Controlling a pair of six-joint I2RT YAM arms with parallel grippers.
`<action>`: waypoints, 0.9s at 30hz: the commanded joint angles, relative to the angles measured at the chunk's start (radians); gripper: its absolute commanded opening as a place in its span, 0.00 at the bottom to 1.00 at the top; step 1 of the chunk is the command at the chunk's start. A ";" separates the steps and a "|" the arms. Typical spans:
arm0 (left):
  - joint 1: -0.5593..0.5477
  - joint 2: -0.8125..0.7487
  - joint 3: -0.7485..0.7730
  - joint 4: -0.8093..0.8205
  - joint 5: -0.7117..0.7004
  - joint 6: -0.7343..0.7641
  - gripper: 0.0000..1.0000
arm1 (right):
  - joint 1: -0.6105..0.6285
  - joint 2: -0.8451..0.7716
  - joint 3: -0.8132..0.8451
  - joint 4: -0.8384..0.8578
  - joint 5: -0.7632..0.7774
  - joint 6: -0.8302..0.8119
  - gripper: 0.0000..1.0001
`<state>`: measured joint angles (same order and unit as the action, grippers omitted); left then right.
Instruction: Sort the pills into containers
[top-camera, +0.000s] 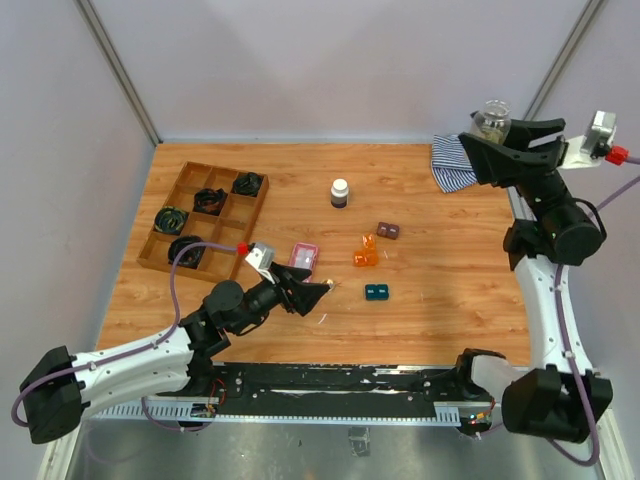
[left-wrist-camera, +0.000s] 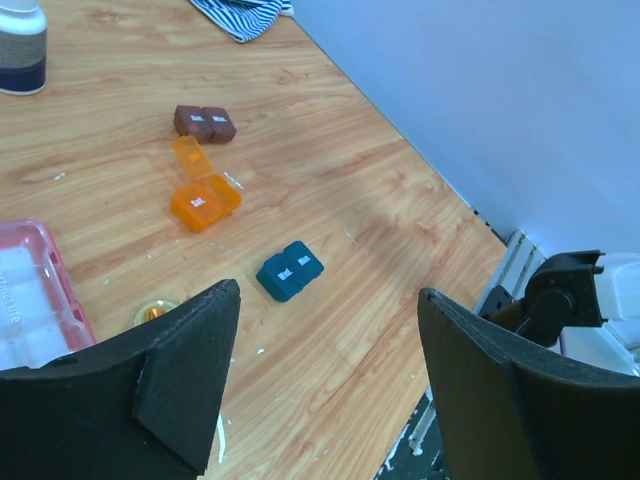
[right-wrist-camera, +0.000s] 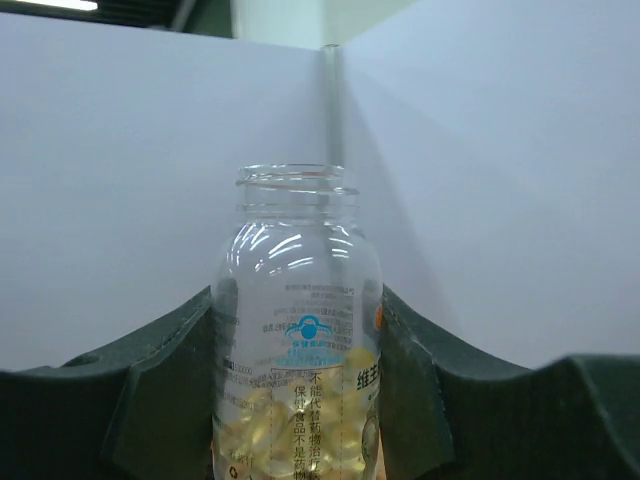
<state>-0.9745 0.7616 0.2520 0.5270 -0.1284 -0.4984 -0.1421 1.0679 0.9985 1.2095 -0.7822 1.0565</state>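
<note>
Four pill cases lie at mid-frame in the top view, on the tabletop (top-camera: 450, 260): pink case (top-camera: 303, 257), orange case (top-camera: 365, 253), brown case (top-camera: 388, 230), teal case (top-camera: 377, 292).
- White-capped bottle (top-camera: 340, 193): upright, above the cases.
- Wooden tray (top-camera: 165, 205): upper left.
- Striped cloth (top-camera: 452, 165): upper right.
- Left claw (top-camera: 318, 290): low over the tabletop, just beside the pink case.
- Right claw (top-camera: 490, 140): raised at upper right, gripping a clear bottle (top-camera: 491, 118).

Left wrist view:
- Left claw spread wide, nothing between its fingers.
- Teal case at centre, lids down.
- Orange case above it, one lid flipped open.
- Brown case further up, closed.
- Pink case at left edge, no pills seen in its visible cells.
- Small amber object (left-wrist-camera: 155, 312) beside the pink case, too small to identify.

Right wrist view:
- Right claw closed around the clear bottle.
- Bottle upright and uncapped, with yellow capsules (right-wrist-camera: 260, 425) in its lower part.

Progress, as judged: the bottle is uncapped and one lid is open, but no capsule is visible in any case, so practically all the sorting is left.
</note>
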 joint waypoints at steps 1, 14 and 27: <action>0.004 0.007 0.011 0.054 0.039 0.035 0.78 | 0.094 0.095 0.073 0.373 -0.179 0.202 0.01; 0.004 0.036 0.016 0.082 0.067 0.078 0.81 | 0.133 0.009 -0.268 0.155 -0.319 -0.244 0.01; 0.004 -0.015 -0.097 0.164 0.062 0.100 0.83 | 0.131 0.349 -0.406 0.330 -0.822 -0.405 0.01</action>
<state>-0.9745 0.7559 0.1776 0.6201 -0.0658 -0.4248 -0.0124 1.3674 0.5858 1.4422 -1.4719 0.7380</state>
